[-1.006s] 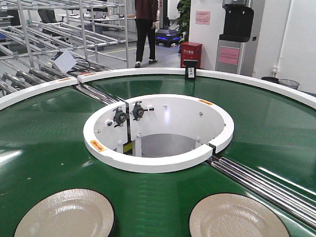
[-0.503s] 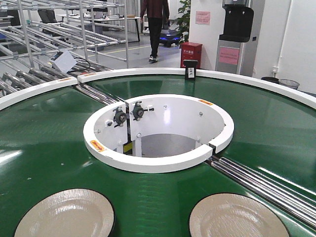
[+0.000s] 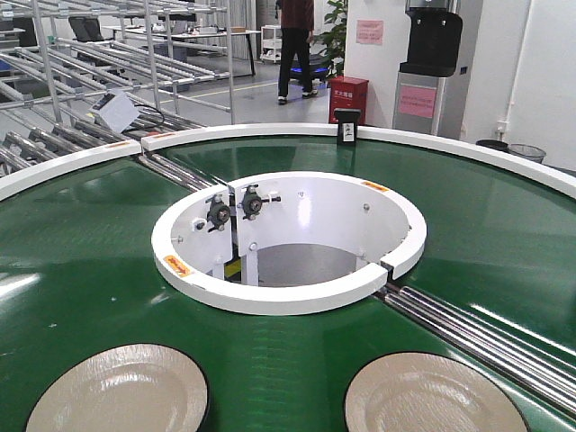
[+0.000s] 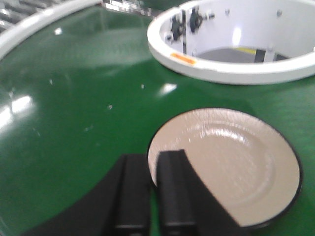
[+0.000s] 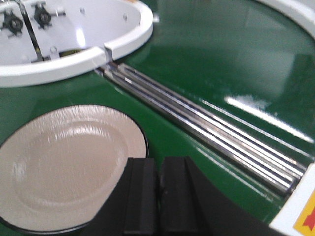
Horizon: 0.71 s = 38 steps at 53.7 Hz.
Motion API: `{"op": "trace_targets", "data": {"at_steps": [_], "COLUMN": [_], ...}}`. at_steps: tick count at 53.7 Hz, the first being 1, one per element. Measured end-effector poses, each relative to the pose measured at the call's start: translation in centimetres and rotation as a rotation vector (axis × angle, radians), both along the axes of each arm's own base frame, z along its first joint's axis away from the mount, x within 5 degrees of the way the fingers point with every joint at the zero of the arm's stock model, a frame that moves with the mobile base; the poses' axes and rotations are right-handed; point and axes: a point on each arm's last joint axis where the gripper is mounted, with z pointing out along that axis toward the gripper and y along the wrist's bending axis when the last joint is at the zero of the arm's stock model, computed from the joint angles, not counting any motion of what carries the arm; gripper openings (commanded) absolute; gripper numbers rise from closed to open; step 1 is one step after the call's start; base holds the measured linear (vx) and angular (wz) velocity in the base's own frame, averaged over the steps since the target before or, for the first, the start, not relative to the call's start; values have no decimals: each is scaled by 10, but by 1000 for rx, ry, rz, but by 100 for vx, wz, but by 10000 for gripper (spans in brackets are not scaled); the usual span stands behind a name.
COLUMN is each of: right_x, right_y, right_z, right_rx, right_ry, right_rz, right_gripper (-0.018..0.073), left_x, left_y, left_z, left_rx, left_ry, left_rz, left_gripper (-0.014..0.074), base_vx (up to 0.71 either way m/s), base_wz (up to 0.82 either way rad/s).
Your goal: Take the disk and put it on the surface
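Observation:
Two cream disks with dark rims lie flat on the green conveyor belt (image 3: 81, 261), one at the front left (image 3: 117, 391) and one at the front right (image 3: 432, 396). In the left wrist view my left gripper (image 4: 153, 156) hovers over the near left edge of the left disk (image 4: 231, 162), its black fingers drawn together with only a thin slit and nothing held. In the right wrist view my right gripper (image 5: 158, 161) is shut and empty, just off the right edge of the right disk (image 5: 64, 162). The belt's surface is in view.
A white inner ring (image 3: 288, 297) surrounds the belt's central opening. Steel rollers (image 5: 206, 128) cross the belt to the right of the right disk. A white outer rim (image 3: 504, 162) bounds the belt. Racks (image 3: 108, 54) and a walking person (image 3: 295, 45) are behind.
The person in the background has walked farther away to the right. The disks show no movement, but both grippers have moved.

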Motion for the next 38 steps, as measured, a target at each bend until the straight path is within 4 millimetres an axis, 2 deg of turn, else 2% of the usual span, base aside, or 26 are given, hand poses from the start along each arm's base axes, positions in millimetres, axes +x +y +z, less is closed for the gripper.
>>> {"op": "trace_targets", "data": {"at_steps": [4,8,17,29,38], "right_x": [8,13,24,36,42], "right_y": [0,0,0,0,2], "right_z": [-6,-10,-20,-32,-39], "right_rx": [1,1,3,19,105], "right_ry": [48,81,154,233,273], "right_rz": [0,0,0,-5,-27], "right_gripper": [347,440,566,578,578], "left_x": [8,15,31,60,101], "left_y": [0,0,0,-2,5], "left_z": [-6,-12,-26,-50,-46], "left_rx": [-1,-1,-3,-181,-271], "left_ry": [43,86,167,299,373], "left_rz": [0,0,0,73,152], "left_gripper": [511,553,553,533,502], "base_vx": [0,0,0,0,0], "base_wz": [0,0,0,0,0]}}
